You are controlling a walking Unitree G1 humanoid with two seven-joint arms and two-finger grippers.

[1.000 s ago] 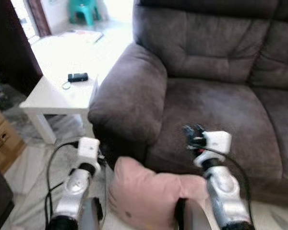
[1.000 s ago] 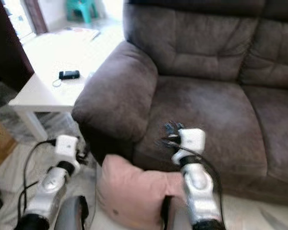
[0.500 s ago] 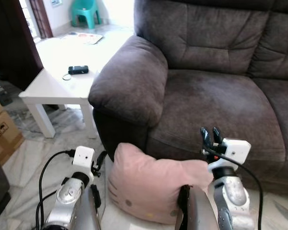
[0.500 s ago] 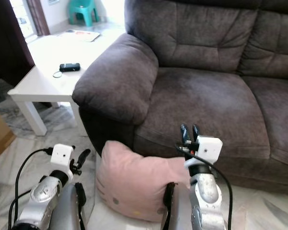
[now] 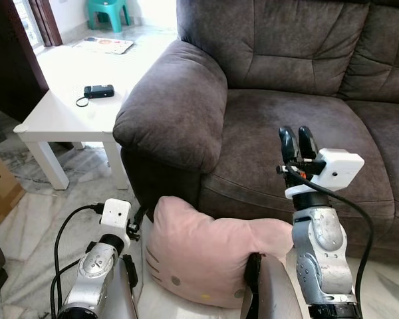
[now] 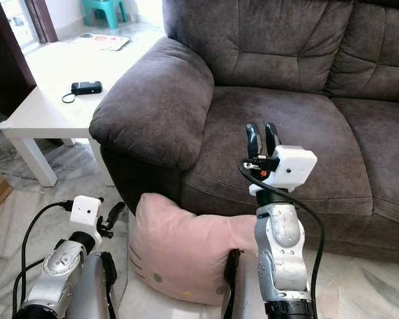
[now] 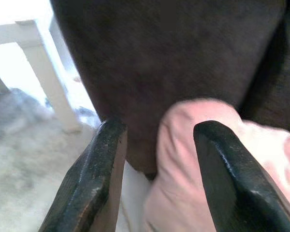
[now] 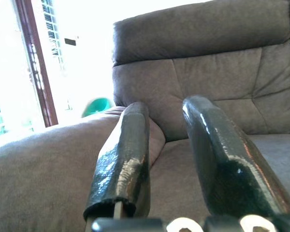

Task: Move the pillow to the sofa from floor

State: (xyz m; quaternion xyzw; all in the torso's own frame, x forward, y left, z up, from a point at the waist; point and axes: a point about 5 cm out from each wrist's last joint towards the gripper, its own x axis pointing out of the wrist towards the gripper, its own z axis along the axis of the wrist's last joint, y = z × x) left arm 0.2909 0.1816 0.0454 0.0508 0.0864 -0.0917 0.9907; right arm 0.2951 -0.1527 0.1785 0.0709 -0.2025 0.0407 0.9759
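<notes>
Below, the pink pillow (image 5: 209, 256) is shown resting on the floor (image 5: 33, 212), leaned against the front of the brown sofa (image 5: 286, 126) just beneath the armrest (image 5: 176, 109), so that one upper corner is turned toward the left gripper (image 7: 157, 159). That gripper is held low beside the pillow, close to the floor; its fingers (image 7: 94, 179) are spread wide with nothing between them, and the pillow's corner is framed in the gap, a placement judged to suit a pinch of the soft edge. The right gripper (image 5: 294, 143) is held up over the front edge of the seat cushion, pointing upward toward the backrest, with its fingers (image 8: 123, 154) parted narrowly and empty; it is judged to be kept clear rather than engaged. A white table (image 5: 60, 113) is seen beside the armrest, with a small dark device (image 5: 98, 91) lying on it near its far edge. The pillow is not yet lifted, and the seat cushion is left free to receive it.
</notes>
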